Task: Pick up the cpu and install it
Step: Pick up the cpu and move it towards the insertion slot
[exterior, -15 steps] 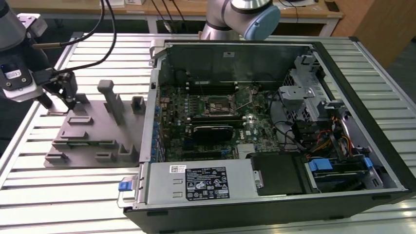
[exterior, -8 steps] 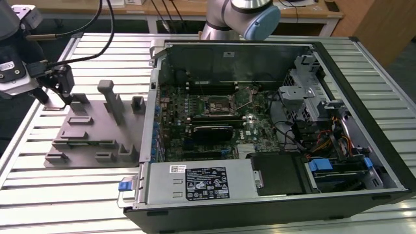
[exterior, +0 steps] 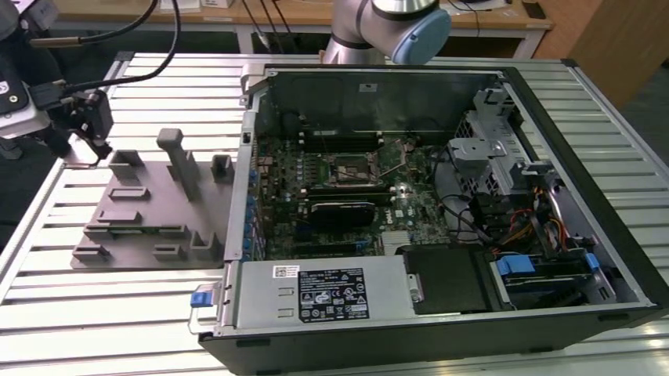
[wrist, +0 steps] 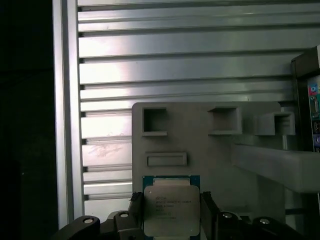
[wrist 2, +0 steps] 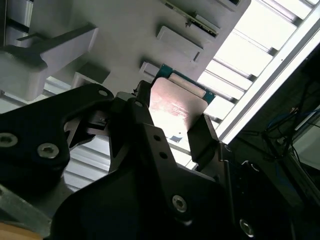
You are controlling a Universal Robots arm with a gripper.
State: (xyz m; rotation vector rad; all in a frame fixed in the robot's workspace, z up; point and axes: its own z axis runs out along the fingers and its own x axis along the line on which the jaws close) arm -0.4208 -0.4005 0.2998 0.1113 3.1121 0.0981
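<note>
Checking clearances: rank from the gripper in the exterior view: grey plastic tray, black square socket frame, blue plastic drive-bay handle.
1. Grey plastic tray, beside it.
2. Black square socket frame, mid-case.
3. Blue plastic drive-bay handle, exterior view's right.

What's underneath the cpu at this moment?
In the first wrist view the grey tray lies beneath the cpu, which the gripper clamps by two edges, with the slatted table beyond. The tray patch under the chip is covered, but the chip is held clear above it.
</note>
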